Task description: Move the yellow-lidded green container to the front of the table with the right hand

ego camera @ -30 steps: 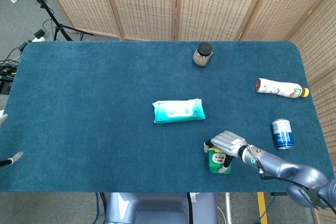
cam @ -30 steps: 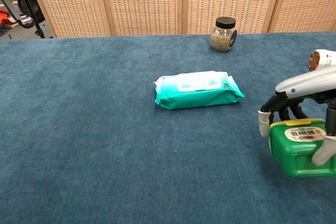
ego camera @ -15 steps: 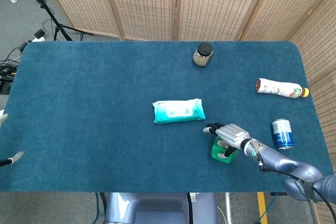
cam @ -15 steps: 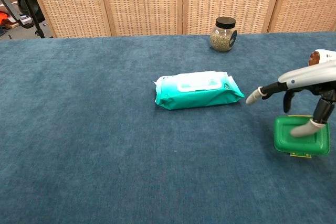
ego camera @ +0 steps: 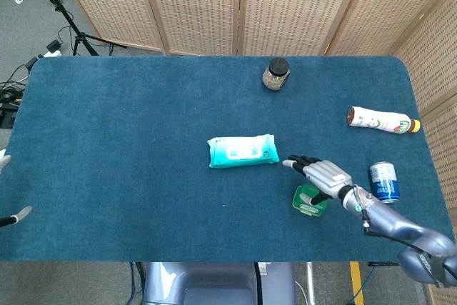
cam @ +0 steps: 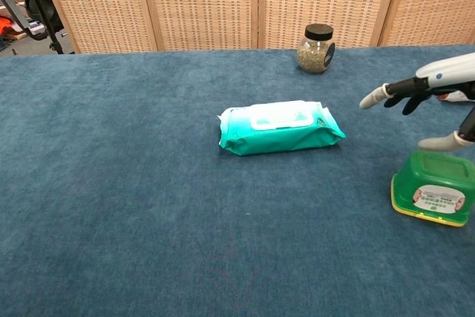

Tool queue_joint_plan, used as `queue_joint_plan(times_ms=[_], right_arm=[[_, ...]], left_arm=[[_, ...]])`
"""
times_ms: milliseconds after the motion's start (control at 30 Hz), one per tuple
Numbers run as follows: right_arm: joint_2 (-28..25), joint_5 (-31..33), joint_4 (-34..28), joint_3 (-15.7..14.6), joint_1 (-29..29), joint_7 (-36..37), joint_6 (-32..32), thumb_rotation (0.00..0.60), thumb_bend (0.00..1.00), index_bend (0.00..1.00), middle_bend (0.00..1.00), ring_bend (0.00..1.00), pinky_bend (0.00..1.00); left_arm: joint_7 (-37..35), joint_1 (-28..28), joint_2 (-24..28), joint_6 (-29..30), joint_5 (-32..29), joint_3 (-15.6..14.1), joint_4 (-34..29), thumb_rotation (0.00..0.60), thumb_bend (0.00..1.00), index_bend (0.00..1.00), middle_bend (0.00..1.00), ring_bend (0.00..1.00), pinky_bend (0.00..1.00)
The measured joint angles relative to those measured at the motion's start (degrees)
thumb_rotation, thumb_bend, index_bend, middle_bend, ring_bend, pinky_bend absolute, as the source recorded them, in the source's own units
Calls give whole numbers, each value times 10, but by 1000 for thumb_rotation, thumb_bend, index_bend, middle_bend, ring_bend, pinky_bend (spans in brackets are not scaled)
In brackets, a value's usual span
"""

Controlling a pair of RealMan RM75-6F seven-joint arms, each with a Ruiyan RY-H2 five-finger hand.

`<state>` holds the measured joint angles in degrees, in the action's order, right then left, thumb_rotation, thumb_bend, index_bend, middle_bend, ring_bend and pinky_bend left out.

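– How did the green container (cam: 433,187) look?
– It stood lid-down near the desk's (cam: 111,183) front edge, label facing you.
– And your right hand (ego camera: 325,174)?
– Fingers spread, lifted clear; earlier it gripped the container.

Right hand (ego camera: 325,174) hovers over the green container (ego camera: 310,200) near the front edge of the blue worktop (ego camera: 128,141), fingers (ego camera: 296,163) spread toward the teal wipes pack (ego camera: 242,151), holding nothing. Glass jar (ego camera: 275,74) at the back, white bottle (ego camera: 382,121) lying at right, blue can (ego camera: 383,181) lying just right of the hand. Left hand's fingertips (ego camera: 16,215) barely show at the left edge.
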<state>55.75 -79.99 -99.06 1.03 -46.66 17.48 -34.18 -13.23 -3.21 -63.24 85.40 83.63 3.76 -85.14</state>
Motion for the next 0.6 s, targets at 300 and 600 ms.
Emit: queue_joint_plan(times_ms=[300, 600], right_arm=[[-16, -75, -1, -4, 79, 1, -176, 600, 0, 0, 0, 0, 20], [88, -101, 121, 9, 206, -103, -441, 600, 0, 0, 0, 0, 0]], left_arm=[[0, 0, -1, 1, -1, 1, 1, 600, 0, 0, 0, 0, 0], [5, -1, -5, 3, 2, 1, 1, 600, 0, 0, 0, 0, 0]])
